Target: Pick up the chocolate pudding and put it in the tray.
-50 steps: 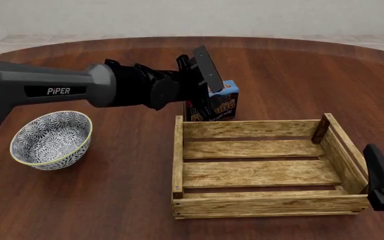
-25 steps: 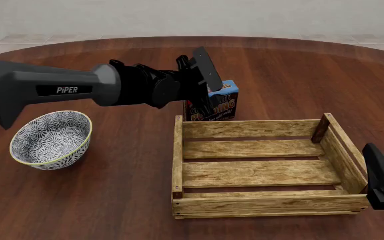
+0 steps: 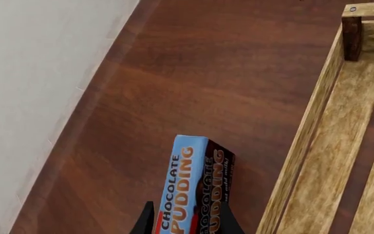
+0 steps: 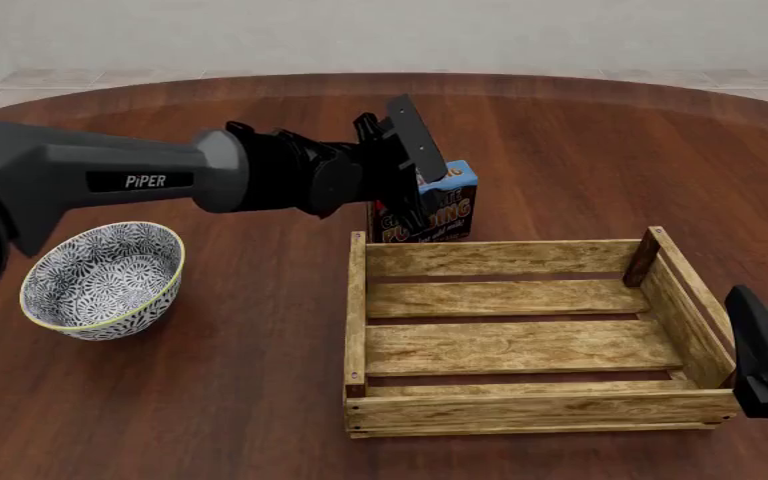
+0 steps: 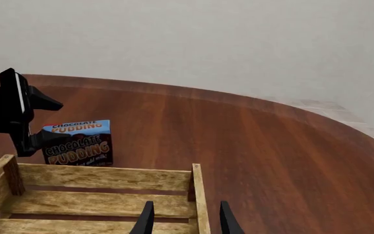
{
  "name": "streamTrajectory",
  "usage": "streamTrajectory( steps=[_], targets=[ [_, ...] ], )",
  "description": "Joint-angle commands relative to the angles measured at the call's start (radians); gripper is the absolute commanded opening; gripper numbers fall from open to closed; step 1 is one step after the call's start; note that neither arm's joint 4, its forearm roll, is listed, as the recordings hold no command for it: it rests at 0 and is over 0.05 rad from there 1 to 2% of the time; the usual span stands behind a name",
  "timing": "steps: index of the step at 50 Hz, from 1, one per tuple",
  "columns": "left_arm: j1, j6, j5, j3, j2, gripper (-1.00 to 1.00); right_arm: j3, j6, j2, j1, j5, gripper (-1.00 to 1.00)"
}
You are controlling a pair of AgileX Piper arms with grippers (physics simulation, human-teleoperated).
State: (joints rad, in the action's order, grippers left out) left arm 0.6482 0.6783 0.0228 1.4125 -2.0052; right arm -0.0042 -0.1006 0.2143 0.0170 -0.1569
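Left tool (image 4: 418,195) reaches forward over table, fingers parted; right tool (image 5: 185,219) low — fingers parted.

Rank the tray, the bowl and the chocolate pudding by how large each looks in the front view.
1. The tray, clearly largest.
2. The bowl.
3. The chocolate pudding, smallest, though it stands farther from the camera and is partly hidden by the left pincer.

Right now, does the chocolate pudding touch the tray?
Apart. In the left wrist view, bare table shows between the chocolate pudding and the far wall of the tray.
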Motion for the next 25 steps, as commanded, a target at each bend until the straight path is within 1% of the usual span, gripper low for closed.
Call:
streamTrajectory(
  steps=[1, 25],
  targets=[
    [-0.003, -0.006, 0.005, 0.005, -0.010, 1.00, 0.002, -0.002, 0.010, 0.000, -0.009, 1.00],
    [-0.005, -0.020, 0.013, 0.007, -0.023, 1.00, 0.003, -0.005, 0.006, 0.002, -0.005, 1.00]
  ],
)
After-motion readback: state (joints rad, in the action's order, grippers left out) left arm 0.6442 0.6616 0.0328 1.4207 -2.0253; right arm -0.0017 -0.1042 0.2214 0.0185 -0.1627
